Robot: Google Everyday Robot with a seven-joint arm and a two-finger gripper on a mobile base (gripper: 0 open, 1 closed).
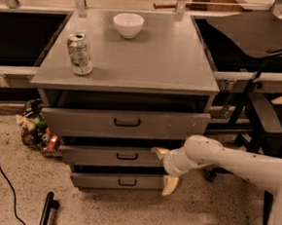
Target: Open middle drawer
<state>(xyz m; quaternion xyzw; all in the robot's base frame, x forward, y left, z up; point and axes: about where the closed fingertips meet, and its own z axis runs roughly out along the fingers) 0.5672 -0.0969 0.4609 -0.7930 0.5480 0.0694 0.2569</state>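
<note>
I had the claw (165,169) spread wide at the right edge of the middle drawer (98,156), its handle (127,156) off to the claw's left, bottom drawer (106,181) just left of the lower finger, open floor (123,213) below.

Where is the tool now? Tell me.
In the camera view, the tool is open at the middle drawer's right end, just below the top drawer.
</note>
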